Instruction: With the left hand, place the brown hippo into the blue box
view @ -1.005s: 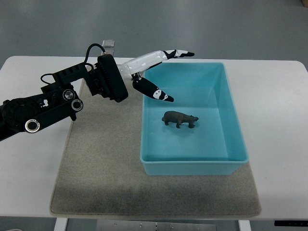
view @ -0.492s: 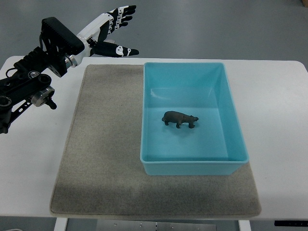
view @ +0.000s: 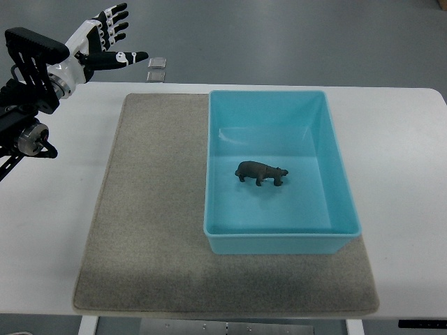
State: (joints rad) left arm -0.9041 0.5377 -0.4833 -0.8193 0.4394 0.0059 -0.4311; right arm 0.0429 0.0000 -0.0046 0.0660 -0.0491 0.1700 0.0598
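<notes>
Top view: the box [view: 281,174], a light blue open tub, sits on the right part of a grey mat [view: 154,209] that lies on a white table [view: 405,174]. The hippo [view: 260,172], dark brown, stands on its feet on the box floor, near the middle and a little toward the box's left wall, head pointing to the right wall; nothing touches it. The left hand [view: 98,42] is up at the picture's far left corner, well apart from the box and beyond the table's far edge, over the grey floor. Its fingers [view: 115,21] are spread and straight, the thumb sticking out toward the box, and it holds nothing. Its black arm [view: 28,91] runs down the left edge. Two small pale squares [view: 157,68] lie on the floor just beyond the table, left of the box's far left corner
</notes>
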